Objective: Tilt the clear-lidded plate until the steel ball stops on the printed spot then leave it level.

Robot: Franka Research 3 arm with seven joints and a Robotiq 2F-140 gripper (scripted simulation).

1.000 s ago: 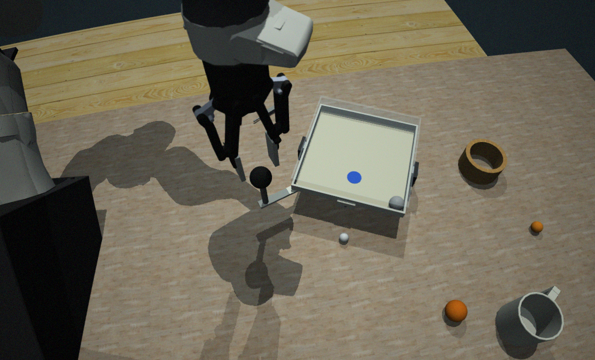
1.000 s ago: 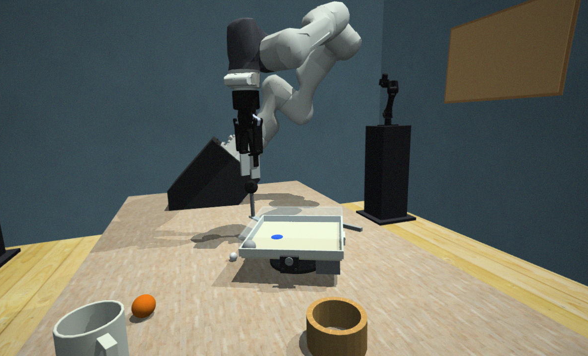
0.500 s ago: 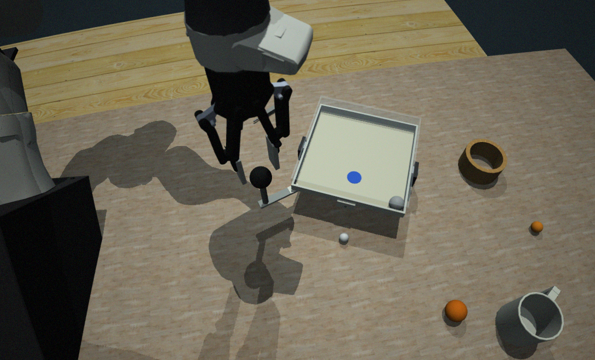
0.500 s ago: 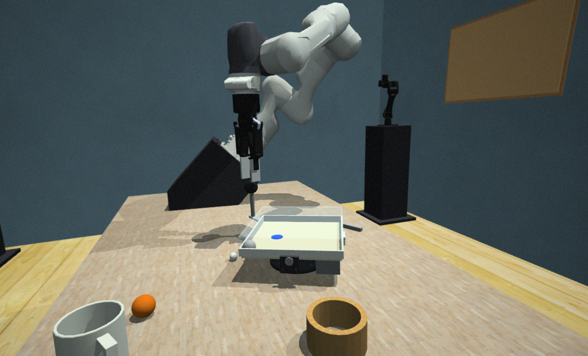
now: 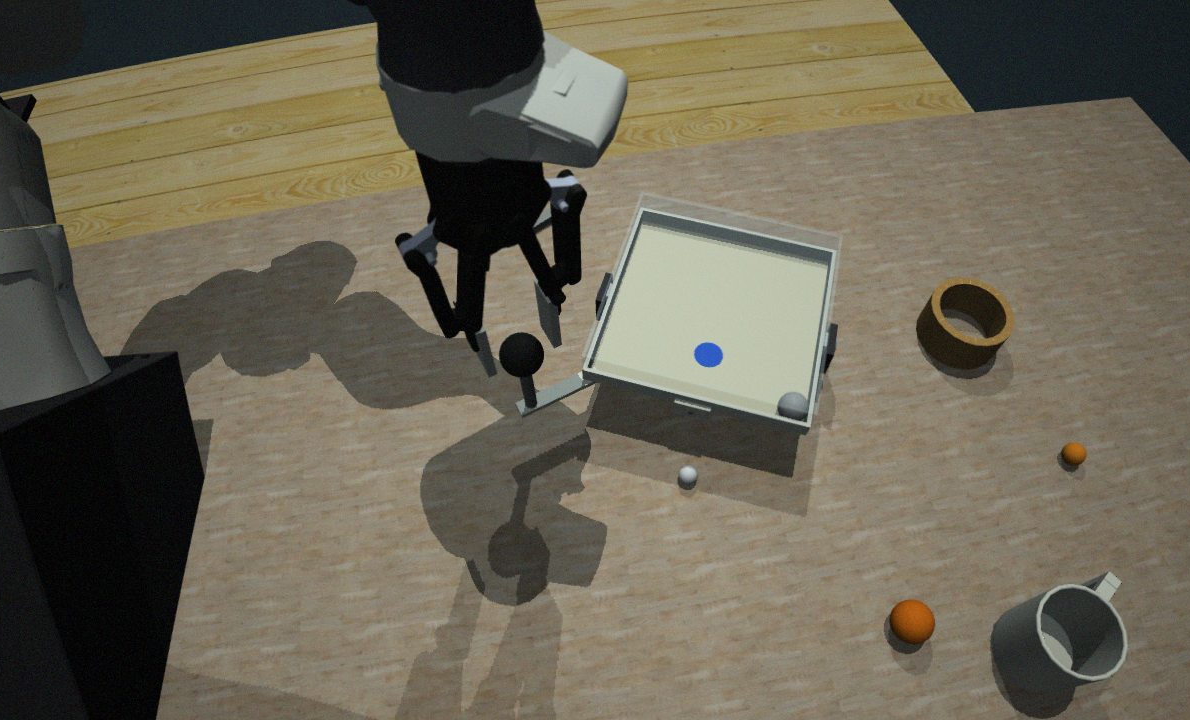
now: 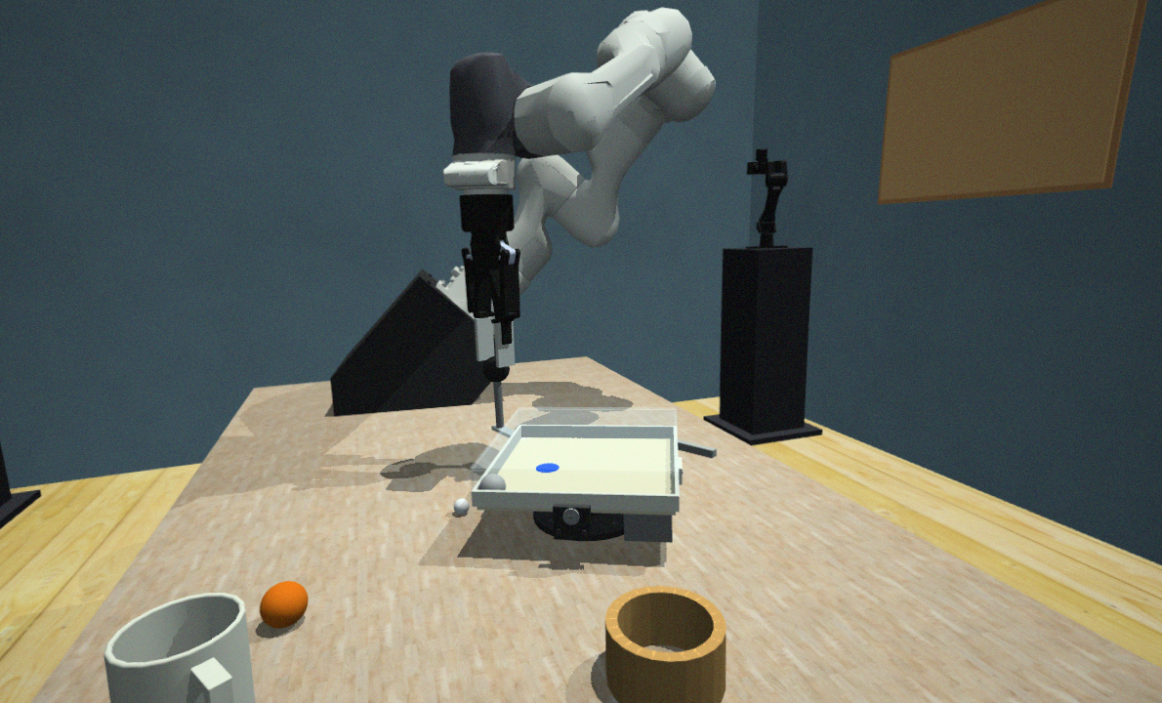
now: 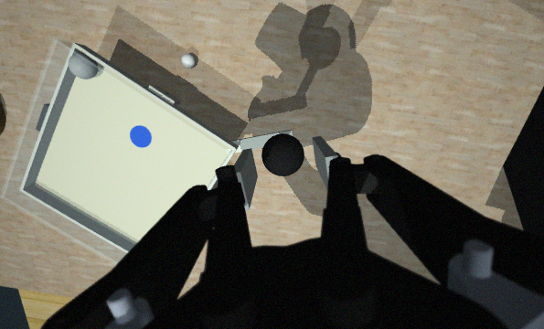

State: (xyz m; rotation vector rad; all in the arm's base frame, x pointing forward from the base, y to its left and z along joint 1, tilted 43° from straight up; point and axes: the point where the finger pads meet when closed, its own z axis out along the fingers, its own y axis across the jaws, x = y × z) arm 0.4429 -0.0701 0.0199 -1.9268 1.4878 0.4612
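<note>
Top view – plate shows blue spot, no lettering.

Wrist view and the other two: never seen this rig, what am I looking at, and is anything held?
One robot arm with a two-finger end effector. The top view looks down on the table, the exterior view faces the arm across it, and the wrist view looks down past the fingers. On the table: a clear-lidded plate on a pivot, with a blue spot and a steel ball in its corner. A black knob on a lever juts from the plate. Loose items: a small white ball, two orange balls, a mug and a wooden ring. The fingers straddle the knob, open; nothing is held.
</note>
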